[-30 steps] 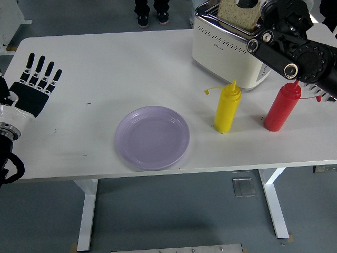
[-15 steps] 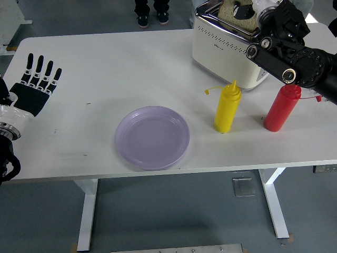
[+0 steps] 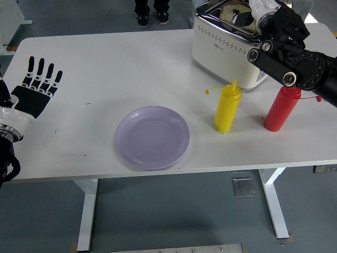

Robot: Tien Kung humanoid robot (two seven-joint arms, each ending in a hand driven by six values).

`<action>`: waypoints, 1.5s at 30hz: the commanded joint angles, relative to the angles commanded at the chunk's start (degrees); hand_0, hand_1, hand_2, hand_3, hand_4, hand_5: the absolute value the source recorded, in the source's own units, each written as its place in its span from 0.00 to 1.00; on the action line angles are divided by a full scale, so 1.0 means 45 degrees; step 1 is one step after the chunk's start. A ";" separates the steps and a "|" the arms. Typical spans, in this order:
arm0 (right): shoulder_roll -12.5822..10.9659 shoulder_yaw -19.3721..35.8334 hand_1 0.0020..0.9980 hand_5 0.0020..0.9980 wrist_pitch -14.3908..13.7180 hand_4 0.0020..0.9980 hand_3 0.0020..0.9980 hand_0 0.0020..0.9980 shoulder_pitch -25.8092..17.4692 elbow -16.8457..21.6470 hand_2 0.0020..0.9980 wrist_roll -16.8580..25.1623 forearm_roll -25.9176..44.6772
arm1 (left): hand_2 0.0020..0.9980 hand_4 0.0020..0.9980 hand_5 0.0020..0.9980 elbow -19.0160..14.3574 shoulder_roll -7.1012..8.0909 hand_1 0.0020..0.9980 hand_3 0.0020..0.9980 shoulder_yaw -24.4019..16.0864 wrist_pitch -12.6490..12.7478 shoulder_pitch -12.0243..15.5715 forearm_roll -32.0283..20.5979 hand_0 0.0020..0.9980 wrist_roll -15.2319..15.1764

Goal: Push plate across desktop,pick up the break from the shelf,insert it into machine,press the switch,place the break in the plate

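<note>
The right hand (image 3: 263, 18) reaches in from the right and sits over the top of the toaster (image 3: 227, 45) at the far side of the counter (image 3: 105, 68). Its fingers are on the slice of bread (image 3: 230, 11), which sits partly in the toaster's slot with a good part of its face still showing just left of the hand. Whether the fingers clasp the bread or only press on it cannot be told. Directly below the right arm stands a red squeeze bottle (image 3: 281, 108), upright. A yellow squeeze bottle (image 3: 227, 107) stands upright to the left of the red one, in front of the toaster and apart from it. Further left and nearer the counter's front edge lies the purple plate (image 3: 152, 137), holding nothing and well apart from the right hand. The left hand (image 3: 34, 89) rests at the counter's left edge, fingers straight and spread, grasping nothing, far from the plate. A person's feet (image 3: 150, 18) show beyond the far edge.
</note>
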 joint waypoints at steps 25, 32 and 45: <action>-0.0552 0.1182 0.58 0.20 0.1012 0.66 0.77 0.47 -0.0042 0.0661 0.78 0.0393 -0.1383 | 0.71 0.82 1.00 0.0064 0.0014 0.75 0.70 -0.0068 0.0063 0.0124 -0.0336 0.80 0.0257; -0.1935 0.2940 0.54 0.00 0.1243 0.33 0.65 0.46 -0.0460 0.2287 0.70 0.0894 -0.3010 | 0.71 0.82 1.00 -0.0032 -0.0004 0.75 0.70 -0.0085 0.0067 0.0119 -0.0509 0.80 0.0333; -0.5686 0.6665 0.51 0.00 0.3467 0.05 0.60 0.44 -0.2878 0.6349 0.69 0.1897 -0.4965 | 0.71 0.82 1.00 -0.0219 -0.0125 0.75 0.70 -0.0371 0.0053 0.0290 -0.0756 0.80 0.0433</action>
